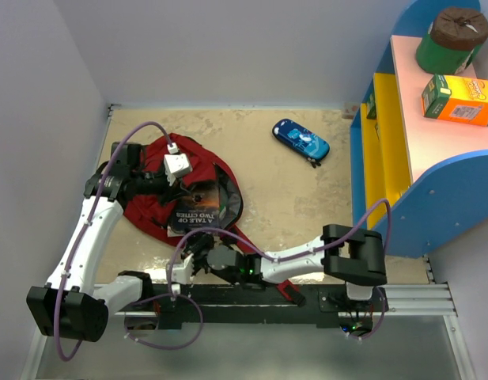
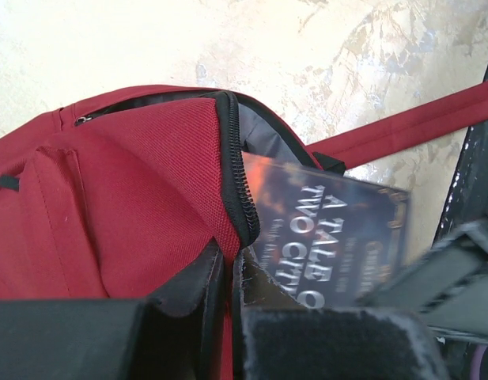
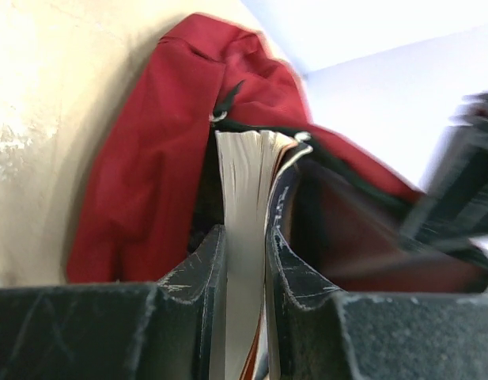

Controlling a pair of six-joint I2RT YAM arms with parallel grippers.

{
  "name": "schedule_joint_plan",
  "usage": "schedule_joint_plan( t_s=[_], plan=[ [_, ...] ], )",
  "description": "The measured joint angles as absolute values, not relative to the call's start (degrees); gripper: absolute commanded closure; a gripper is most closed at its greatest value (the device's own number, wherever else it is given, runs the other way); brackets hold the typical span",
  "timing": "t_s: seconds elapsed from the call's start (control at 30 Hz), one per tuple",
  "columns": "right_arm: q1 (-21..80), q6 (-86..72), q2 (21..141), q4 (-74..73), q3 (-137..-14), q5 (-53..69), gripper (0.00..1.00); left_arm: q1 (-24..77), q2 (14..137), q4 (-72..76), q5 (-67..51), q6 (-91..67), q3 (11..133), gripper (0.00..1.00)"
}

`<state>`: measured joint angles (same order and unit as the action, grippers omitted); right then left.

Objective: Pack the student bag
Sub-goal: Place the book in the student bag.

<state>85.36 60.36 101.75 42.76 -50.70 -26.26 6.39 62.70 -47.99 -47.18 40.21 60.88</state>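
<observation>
The student bag (image 1: 153, 202), dark red with a grey lining, lies at the table's left with its mouth open. A dark paperback book (image 1: 198, 210), "A Tale of Two Cities", sticks halfway out of that mouth. My left gripper (image 1: 188, 185) is shut on the bag's red zipper edge (image 2: 228, 158) and holds it up; the left wrist view shows the book (image 2: 332, 231) just beside the fabric. My right gripper (image 1: 198, 240) is shut on the book's near end. In the right wrist view the page block (image 3: 245, 182) sits pinched in the right gripper (image 3: 245, 247), with the bag (image 3: 149, 166) behind.
A small blue pencil case (image 1: 300, 141) lies on the table toward the back right. A blue, yellow and pink shelf (image 1: 402, 158) stands at the right edge, carrying a green can (image 1: 452, 39) and an orange box (image 1: 459, 99). A red strap (image 2: 418, 127) trails toward the arm bases.
</observation>
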Motion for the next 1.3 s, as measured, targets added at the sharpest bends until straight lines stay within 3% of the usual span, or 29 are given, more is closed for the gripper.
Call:
schedule_joint_plan(
  t_s=[0.07, 0.1, 0.2, 0.37, 0.43, 0.53, 0.57, 0.6, 0.73, 0.8, 0.83, 0.87, 0.93, 1.13, 1.3],
  plan=[
    [83.0, 56.2, 103.4, 38.7, -53.9, -23.4, 0.89, 6.4, 62.7, -48.1, -47.1, 40.2, 60.9, 1.0],
    [82.0, 53.5, 103.9, 36.2, -55.9, -21.7, 0.72, 6.4, 62.7, -48.1, -47.0, 40.2, 60.9, 1.0],
    [79.6, 45.1, 104.3, 30.7, -59.8, -18.2, 0.41, 6.4, 62.7, -48.0, -46.7, 40.2, 60.9, 1.0],
    [80.0, 31.7, 102.6, 27.7, -59.5, -13.5, 0.28, 6.4, 62.7, -48.0, -46.5, 40.2, 60.9, 1.0],
    [80.4, 27.0, 100.4, 26.8, -57.4, -12.4, 0.29, 6.4, 62.7, -47.9, -46.3, 40.2, 60.9, 1.0],
    [80.8, 19.8, 94.7, 26.3, -52.4, -12.7, 0.46, 6.4, 62.7, -47.8, -46.2, 40.2, 60.9, 1.0],
    [80.7, 17.1, 92.3, 26.3, -50.4, -13.4, 0.58, 6.4, 62.6, -47.8, -46.1, 40.2, 60.9, 1.0],
    [80.6, 15.1, 90.0, 26.5, -48.7, -14.3, 0.6, 6.4, 62.6, -47.7, -46.0, 40.2, 60.9, 1.0],
    [77.5, 3.6, 79.0, 28.4, -41.2, -19.4, 0.6, 6.4, 62.3, -47.7, -45.8, 40.2, 60.8, 1.0],
    [73.1, -2.4, 77.6, 28.6, -40.8, -20.9, 0.64, 6.4, 62.3, -47.7, -45.8, 40.2, 60.8, 1.0],
    [71.2, -4.5, 78.0, 28.7, -41.0, -21.5, 0.7, 6.4, 62.3, -47.6, -45.8, 40.1, 60.8, 1.0],
    [68.2, -7.7, 79.5, 27.8, -42.1, -22.0, 0.85, 6.4, 62.3, -47.6, -45.8, 40.1, 60.8, 1.0],
    [64.8, -11.4, 84.4, 25.9, -46.0, -22.9, 1.0, 6.4, 62.3, -47.6, -45.8, 40.1, 60.8, 1.0],
    [60.5, -19.9, 102.1, 16.8, -61.9, -25.3, 1.0, 6.4, 62.2, -47.6, -45.8, 40.1, 60.8, 1.0],
    [59.5, -23.6, 107.9, 12.3, -67.6, -27.7, 1.0, 6.4, 61.9, -47.6, -45.7, 40.2, 60.8, 1.0]
  ],
)
